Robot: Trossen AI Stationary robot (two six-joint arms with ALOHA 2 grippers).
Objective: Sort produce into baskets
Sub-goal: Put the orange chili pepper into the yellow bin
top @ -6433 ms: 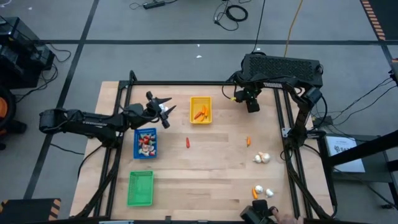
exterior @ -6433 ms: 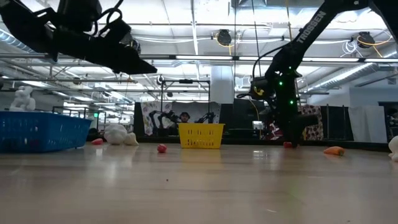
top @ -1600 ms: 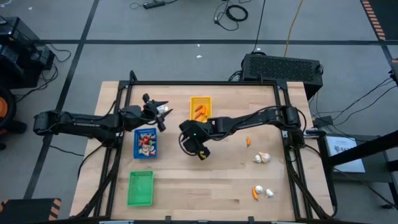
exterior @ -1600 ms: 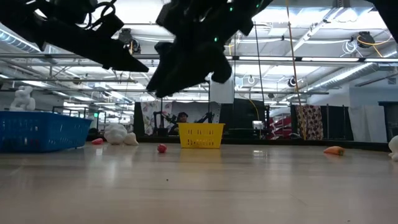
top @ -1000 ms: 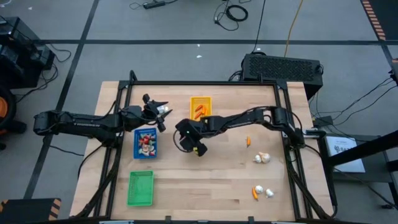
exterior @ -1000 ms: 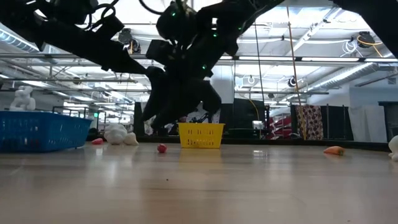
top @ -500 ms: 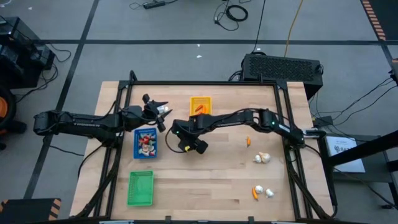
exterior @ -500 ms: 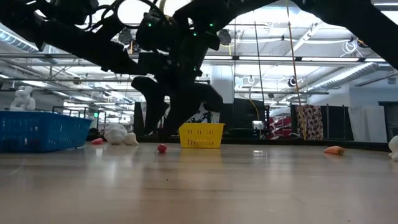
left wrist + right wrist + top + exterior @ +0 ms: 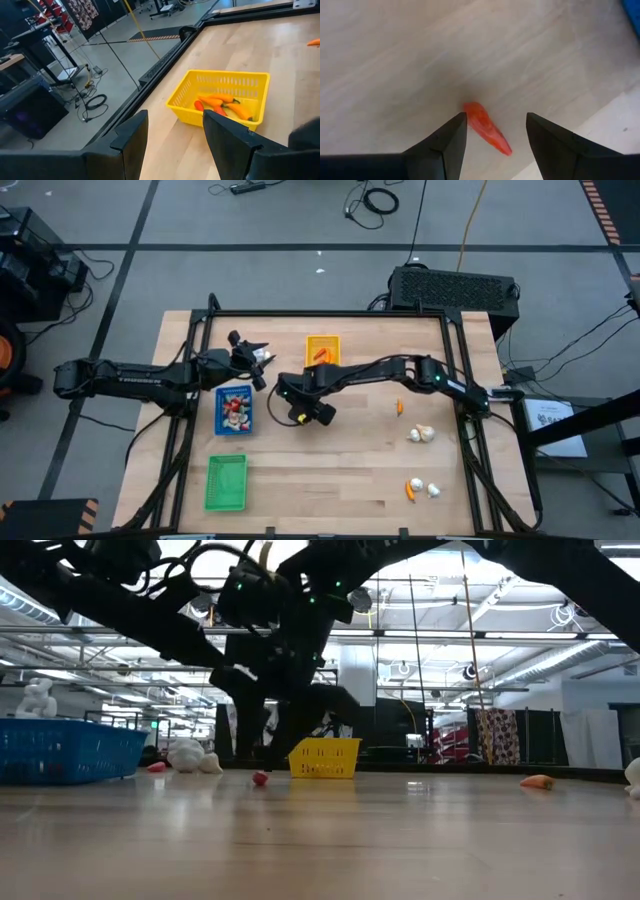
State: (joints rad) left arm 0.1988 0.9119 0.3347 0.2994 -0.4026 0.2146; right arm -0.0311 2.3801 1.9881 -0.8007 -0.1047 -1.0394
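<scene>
So my right gripper [image 9: 490, 131] is hanging right over the little red pepper piece [image 9: 487, 128], fingers spread apart with nothing in them, and the piece lies flat on the counter [image 9: 395, 60] in the gap between them. It sits slantwise to my fingers, so I reckon the trick is to twist the wrist until they cross its narrow width, drop straight down until the tips nearly touch the wood, then squeeze gently on the fat end so it doesn't squirt out.

Past the pepper piece is the yellow tray [image 9: 322, 350] with orange pieces already in it, probably where this one goes. The blue tray [image 9: 234, 408] is just beside the pepper. My left gripper [image 9: 175, 142] waits near the yellow tray, spread and empty.
</scene>
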